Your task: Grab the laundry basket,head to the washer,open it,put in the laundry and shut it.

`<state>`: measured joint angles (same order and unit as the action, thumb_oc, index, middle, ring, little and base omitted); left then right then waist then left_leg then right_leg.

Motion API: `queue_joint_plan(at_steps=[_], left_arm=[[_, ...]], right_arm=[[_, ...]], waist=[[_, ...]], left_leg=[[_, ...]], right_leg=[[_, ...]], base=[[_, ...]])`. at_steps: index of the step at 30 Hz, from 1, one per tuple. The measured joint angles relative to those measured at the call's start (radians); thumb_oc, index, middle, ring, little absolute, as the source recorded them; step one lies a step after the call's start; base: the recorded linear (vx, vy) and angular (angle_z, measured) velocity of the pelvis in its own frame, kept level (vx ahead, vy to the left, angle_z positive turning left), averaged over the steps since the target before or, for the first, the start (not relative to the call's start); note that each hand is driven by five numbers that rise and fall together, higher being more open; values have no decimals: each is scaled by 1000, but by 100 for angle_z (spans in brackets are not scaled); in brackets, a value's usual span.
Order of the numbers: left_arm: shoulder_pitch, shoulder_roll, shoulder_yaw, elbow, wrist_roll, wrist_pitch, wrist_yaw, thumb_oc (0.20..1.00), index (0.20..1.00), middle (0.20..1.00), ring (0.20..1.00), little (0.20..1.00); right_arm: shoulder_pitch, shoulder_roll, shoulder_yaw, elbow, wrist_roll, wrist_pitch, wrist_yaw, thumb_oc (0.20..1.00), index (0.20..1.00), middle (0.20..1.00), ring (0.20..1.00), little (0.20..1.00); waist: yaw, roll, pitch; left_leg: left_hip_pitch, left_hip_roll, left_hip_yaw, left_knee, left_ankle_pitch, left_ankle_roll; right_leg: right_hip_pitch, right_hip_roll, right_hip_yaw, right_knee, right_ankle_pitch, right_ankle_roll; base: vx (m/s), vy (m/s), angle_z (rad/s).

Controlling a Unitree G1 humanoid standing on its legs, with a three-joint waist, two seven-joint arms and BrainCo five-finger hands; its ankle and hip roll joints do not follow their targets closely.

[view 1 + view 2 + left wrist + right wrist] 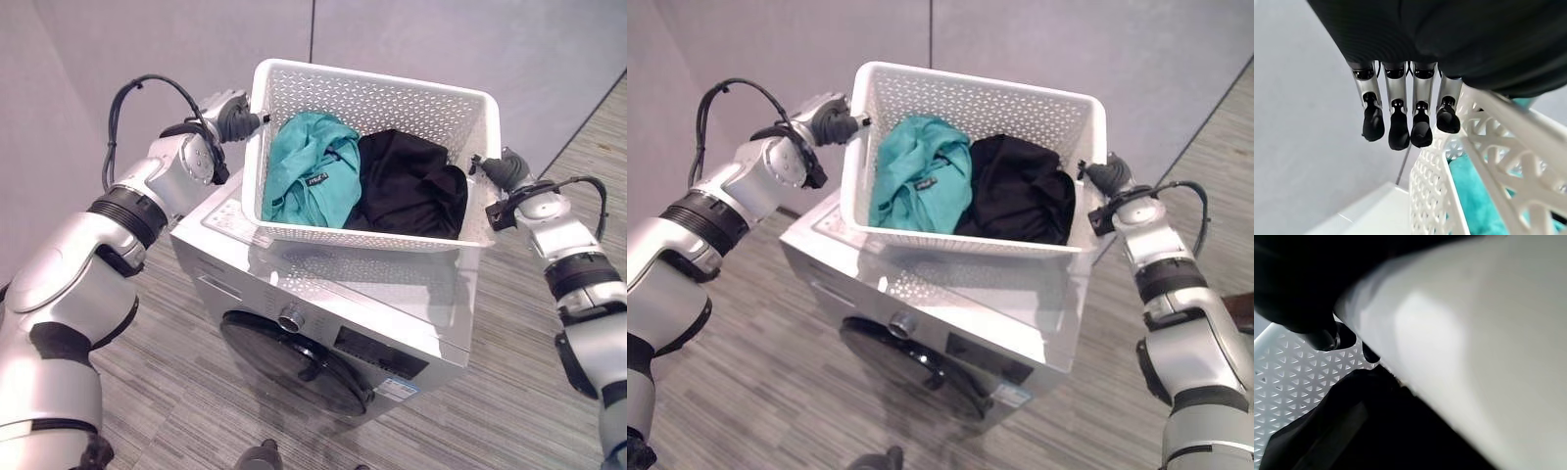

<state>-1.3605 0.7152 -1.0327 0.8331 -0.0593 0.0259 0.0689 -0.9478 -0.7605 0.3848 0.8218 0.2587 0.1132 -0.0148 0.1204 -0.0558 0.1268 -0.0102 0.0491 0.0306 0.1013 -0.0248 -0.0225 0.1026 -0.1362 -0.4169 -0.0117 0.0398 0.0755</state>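
Observation:
A white perforated laundry basket (372, 83) is held above the silver washer (323, 284). Inside it lie a teal garment (309, 171) on the left and a black garment (411, 186) on the right. My left hand (233, 116) is at the basket's left rim. In the left wrist view its fingers (1399, 132) hang nearly straight beside the basket wall (1435, 196), outside it and holding its rim. My right hand (505, 171) is at the right rim. In the right wrist view its dark fingertips (1327, 338) hook over the rim, above the black garment (1352, 431).
The washer's round dark door (294, 362) faces front and is closed, with a knob (291, 316) and a control panel above it. Grey partition walls (441, 39) stand close behind. Grey striped floor (500, 411) surrounds the washer.

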Motion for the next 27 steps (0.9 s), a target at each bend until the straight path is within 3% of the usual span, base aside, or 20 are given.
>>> queue_joint_plan(at_steps=[1,2,3,6,9,19,27], left_arm=[[1,-5,3,-5,0,1,0,200,200,200,200,200],[1,-4,8,-9,0,0,0,504,504,504,504,504],[1,-4,9,-28,2,4,-1,1000,1000,1000,1000,1000],[1,-3,9,-41,23,0,-1,1000,1000,1000,1000,1000],[-1,3,9,-26,33,1,-1,1000,1000,1000,1000,1000],[-72,63,7,17,36,4,37,1000,1000,1000,1000,1000],[-132,57,9,52,-12,-2,54,1000,1000,1000,1000,1000]], right_arm=[[46,-6,-42,-44,-2,-3,-4,200,200,200,200,200],[65,-10,-57,-63,-2,-5,-4,200,200,200,200,200],[87,-14,-82,-80,-4,-6,-5,200,200,200,200,200],[155,-17,-146,-100,-18,-24,-3,200,200,200,200,200],[195,-17,-159,-74,-16,-24,-2,1000,1000,1000,1000,1000],[227,-36,-168,64,25,-26,-5,1000,1000,1000,1000,1000],[208,-65,-156,109,51,-27,-7,1000,1000,1000,1000,1000]], waist=[[-2,-3,-3],[-2,-5,-5],[-1,-9,-7],[3,-15,-23],[3,-24,-45],[2,-26,-57],[0,6,-88]], left_leg=[[-7,7,0,1,0,-4],[-10,7,0,1,0,-5],[-13,8,-1,1,0,-6],[-17,8,-9,1,0,-7],[-24,5,-18,1,0,-7],[-36,2,-28,-3,5,-13],[-65,-10,-51,-3,11,-14]], right_leg=[[-4,1,0,-2,-1,-1],[-8,1,-1,-1,-1,-2],[-11,1,-2,-1,-1,-3],[-11,0,-6,-2,-1,-4],[-12,-1,-11,-9,-1,-3],[-6,0,-30,-24,5,-4],[-15,-1,-56,-44,14,0]], base=[[0,0,0],[24,-33,1],[0,0,0],[25,-22,6],[50,-27,6],[28,-10,5],[21,27,10]])
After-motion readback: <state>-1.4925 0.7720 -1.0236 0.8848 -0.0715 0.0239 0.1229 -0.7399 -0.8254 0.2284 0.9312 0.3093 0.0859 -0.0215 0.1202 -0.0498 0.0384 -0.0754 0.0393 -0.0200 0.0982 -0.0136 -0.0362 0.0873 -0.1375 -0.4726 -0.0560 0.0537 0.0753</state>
